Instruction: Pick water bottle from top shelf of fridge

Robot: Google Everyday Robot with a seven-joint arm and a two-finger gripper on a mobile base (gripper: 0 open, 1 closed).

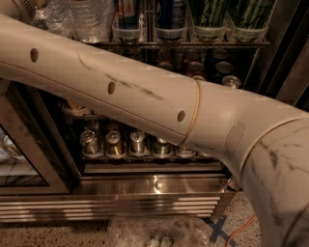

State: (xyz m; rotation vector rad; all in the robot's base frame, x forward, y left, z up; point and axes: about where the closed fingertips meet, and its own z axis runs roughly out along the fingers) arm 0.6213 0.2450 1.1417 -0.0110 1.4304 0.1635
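The fridge (145, 185) stands in front of me with its door open. A clear ribbed water bottle (91, 19) stands at the left of the top shelf (183, 44), with another clear bottle (53, 14) to its left. Only their lower parts show. My white arm (145, 96) crosses the view from lower right to upper left, in front of the shelves. My gripper is out of view, past the upper left edge near the bottles.
Green-patterned tall cans (212, 17), a blue can (171, 14) and a red-and-white can (128, 14) share the top shelf. Soda cans (113, 143) fill the lower racks. The glass door (24, 159) hangs open at left. A plastic bag (154, 231) lies on the floor.
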